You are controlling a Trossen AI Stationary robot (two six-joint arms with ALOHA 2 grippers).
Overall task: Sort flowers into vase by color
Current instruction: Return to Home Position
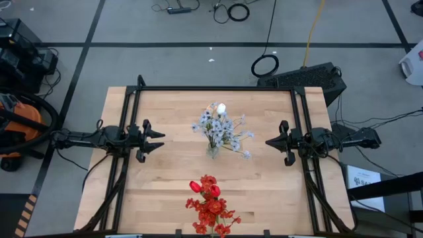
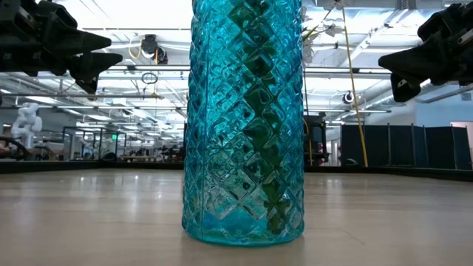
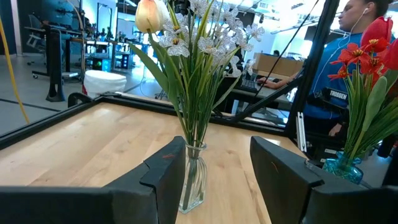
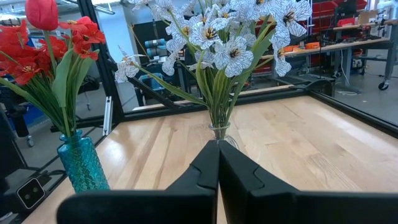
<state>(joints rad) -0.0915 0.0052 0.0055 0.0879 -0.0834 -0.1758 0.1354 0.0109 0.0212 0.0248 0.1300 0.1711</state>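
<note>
A clear glass vase (image 1: 212, 151) stands at the table's middle with pale bluish-white sprays (image 1: 221, 129) and one peach tulip bud (image 3: 149, 15). A blue cut-glass vase (image 2: 245, 125) stands at the near edge with red clustered blooms (image 1: 213, 208) and a red tulip bud (image 4: 41, 12). My left gripper (image 1: 158, 141) hovers open left of the clear vase (image 3: 191, 177). My right gripper (image 1: 269, 141) hovers shut to its right, above the table. Neither touches anything.
A black frame (image 1: 215, 88) runs along the table's far and side edges. Bare wood lies between each gripper and the clear vase. A person in a blue shirt (image 3: 333, 68) stands beyond the table in the left wrist view. Cables and an orange vacuum (image 1: 20, 125) are on the floor.
</note>
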